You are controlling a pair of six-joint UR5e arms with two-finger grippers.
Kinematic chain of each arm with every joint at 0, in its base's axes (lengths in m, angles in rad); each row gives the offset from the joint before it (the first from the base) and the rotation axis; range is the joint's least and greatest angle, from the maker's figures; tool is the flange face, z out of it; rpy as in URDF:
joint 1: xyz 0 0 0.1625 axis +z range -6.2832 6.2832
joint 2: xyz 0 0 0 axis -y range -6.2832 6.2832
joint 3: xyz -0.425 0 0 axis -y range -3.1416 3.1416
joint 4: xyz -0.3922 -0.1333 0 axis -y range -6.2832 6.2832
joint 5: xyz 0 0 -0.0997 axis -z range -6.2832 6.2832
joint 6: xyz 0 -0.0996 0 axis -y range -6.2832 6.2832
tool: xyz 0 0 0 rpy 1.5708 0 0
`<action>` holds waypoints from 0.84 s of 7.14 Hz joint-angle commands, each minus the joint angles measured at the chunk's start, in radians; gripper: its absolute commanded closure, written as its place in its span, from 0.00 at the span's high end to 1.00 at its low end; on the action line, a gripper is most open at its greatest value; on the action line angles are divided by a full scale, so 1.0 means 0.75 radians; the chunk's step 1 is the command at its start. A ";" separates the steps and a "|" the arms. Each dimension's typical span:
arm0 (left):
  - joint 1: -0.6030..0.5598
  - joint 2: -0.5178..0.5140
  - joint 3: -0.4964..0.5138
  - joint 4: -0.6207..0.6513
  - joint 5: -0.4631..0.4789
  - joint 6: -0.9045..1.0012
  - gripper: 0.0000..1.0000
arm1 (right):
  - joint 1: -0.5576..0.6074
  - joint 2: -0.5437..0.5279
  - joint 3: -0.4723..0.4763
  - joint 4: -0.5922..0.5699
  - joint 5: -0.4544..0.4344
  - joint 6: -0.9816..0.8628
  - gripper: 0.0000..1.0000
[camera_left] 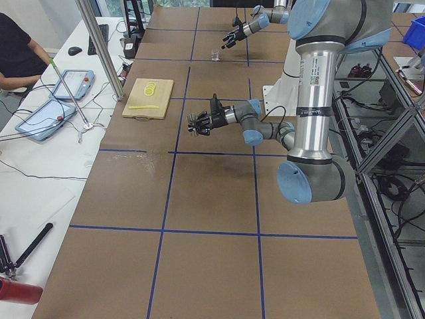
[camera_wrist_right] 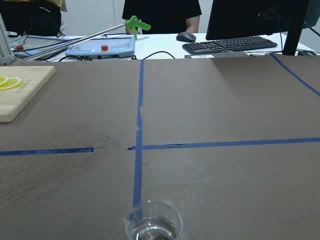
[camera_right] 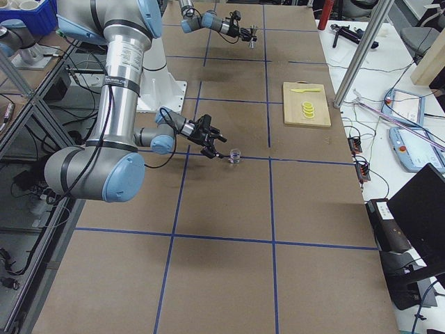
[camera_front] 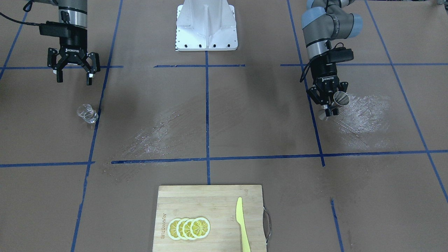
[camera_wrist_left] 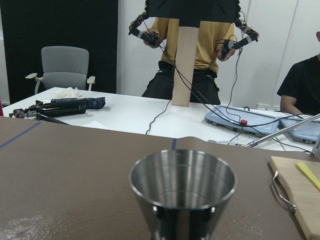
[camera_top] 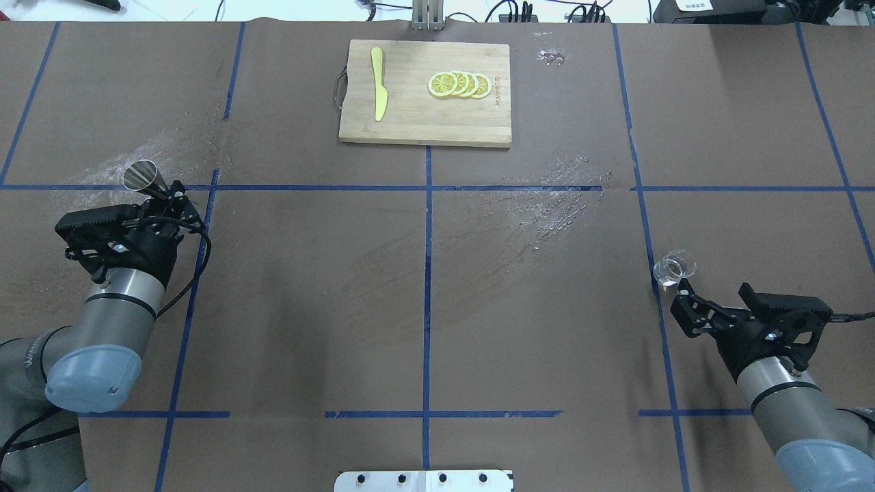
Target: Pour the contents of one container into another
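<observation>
The clear glass cup point(camera_front: 86, 113) stands upright on the brown table, with a little clear liquid in it; it also shows in the overhead view point(camera_top: 673, 268) and low in the right wrist view point(camera_wrist_right: 152, 226). My right gripper point(camera_front: 73, 76) hangs open just behind it on the robot's side, apart from it, nothing between its fingers. My left gripper point(camera_front: 330, 107) is shut on the waist of the steel jigger point(camera_front: 340, 99), which is held above the table, tilted with its upper mouth point(camera_top: 140, 175) facing away from the robot. The left wrist view shows that empty mouth point(camera_wrist_left: 182, 185) close up.
A wooden cutting board point(camera_top: 410, 116) with lemon slices point(camera_top: 459, 84) and a yellow knife point(camera_top: 379, 92) lies at the far middle edge. White smears point(camera_top: 547, 205) mark the table. The robot's white base plate point(camera_front: 206, 38) sits at the near middle. Operators sit beyond the far edge.
</observation>
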 commanded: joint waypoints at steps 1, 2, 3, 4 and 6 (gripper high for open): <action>-0.001 0.000 0.025 -0.025 -0.001 0.063 0.00 | -0.002 0.084 -0.112 0.025 -0.075 -0.011 0.98; -0.001 -0.002 0.031 -0.025 -0.001 0.063 0.00 | -0.002 0.127 -0.173 0.025 -0.077 -0.015 0.98; -0.001 -0.002 0.033 -0.025 -0.001 0.063 0.00 | -0.002 0.161 -0.223 0.027 -0.077 -0.023 0.98; -0.003 -0.002 0.033 -0.025 -0.001 0.063 0.00 | -0.004 0.166 -0.249 0.027 -0.079 -0.027 0.98; -0.005 -0.002 0.039 -0.025 -0.001 0.063 0.00 | 0.012 0.166 -0.266 0.027 -0.093 -0.072 0.96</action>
